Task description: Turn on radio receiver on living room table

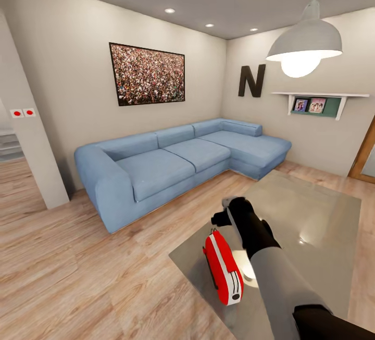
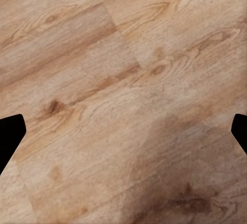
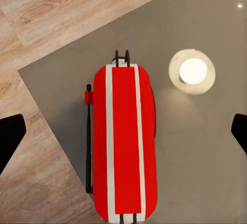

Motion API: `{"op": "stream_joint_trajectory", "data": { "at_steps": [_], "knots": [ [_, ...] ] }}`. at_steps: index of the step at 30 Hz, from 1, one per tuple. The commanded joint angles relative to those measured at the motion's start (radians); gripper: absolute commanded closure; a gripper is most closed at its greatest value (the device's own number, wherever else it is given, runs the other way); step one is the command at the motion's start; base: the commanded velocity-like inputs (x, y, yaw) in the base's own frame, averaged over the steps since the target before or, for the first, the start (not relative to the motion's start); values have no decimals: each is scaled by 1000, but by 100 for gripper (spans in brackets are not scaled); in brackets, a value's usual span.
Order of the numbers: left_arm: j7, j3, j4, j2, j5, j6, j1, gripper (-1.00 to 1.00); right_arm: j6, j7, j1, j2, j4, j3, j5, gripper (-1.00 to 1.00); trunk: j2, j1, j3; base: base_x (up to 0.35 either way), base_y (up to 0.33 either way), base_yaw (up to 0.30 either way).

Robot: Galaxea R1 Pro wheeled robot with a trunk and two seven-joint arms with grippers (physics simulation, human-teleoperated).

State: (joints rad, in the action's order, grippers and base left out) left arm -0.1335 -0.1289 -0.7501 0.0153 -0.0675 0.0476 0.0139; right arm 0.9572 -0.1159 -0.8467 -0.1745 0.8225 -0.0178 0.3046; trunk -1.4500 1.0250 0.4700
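The red radio receiver stands upright near the near-left corner of the glossy grey table. Its white stripes and thin black antenna are plain in the right wrist view, where the radio receiver is seen from straight above on the table. My right gripper hovers above and a little beyond the radio, open, with its dark fingertips wide apart and nothing between them. My left gripper is open too, hanging over bare plank floor.
A blue corner sofa runs along the far walls behind the table. A white pendant lamp hangs over the table, mirrored as a bright spot beside the radio. A wall pillar stands at the left; plank floor lies between.
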Motion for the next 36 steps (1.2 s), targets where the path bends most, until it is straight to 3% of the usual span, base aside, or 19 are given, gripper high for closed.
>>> {"op": "stream_joint_trajectory", "data": {
  "at_steps": [1,11,31,36],
  "knots": [
    [0,0,0,0,0,0,0,-100,0,0,0,0,-3,0,0,-100,0,0,0,0,0,0],
    [6,6,-1,-4,-9,-1,0,-100,-2,-4,0,0,-80,0,0,-100,0,0,0,0,0,0],
    [5,6,-2,-6,-12,-3,0,-100,-6,1,0,0,-87,-5,7,-100,0,0,0,0,0,0],
    [4,7,-2,-11,-10,-1,0,-100,-6,0,0,0,-87,-5,7,-100,-35,19,16,0,0,0]
  ]
}}
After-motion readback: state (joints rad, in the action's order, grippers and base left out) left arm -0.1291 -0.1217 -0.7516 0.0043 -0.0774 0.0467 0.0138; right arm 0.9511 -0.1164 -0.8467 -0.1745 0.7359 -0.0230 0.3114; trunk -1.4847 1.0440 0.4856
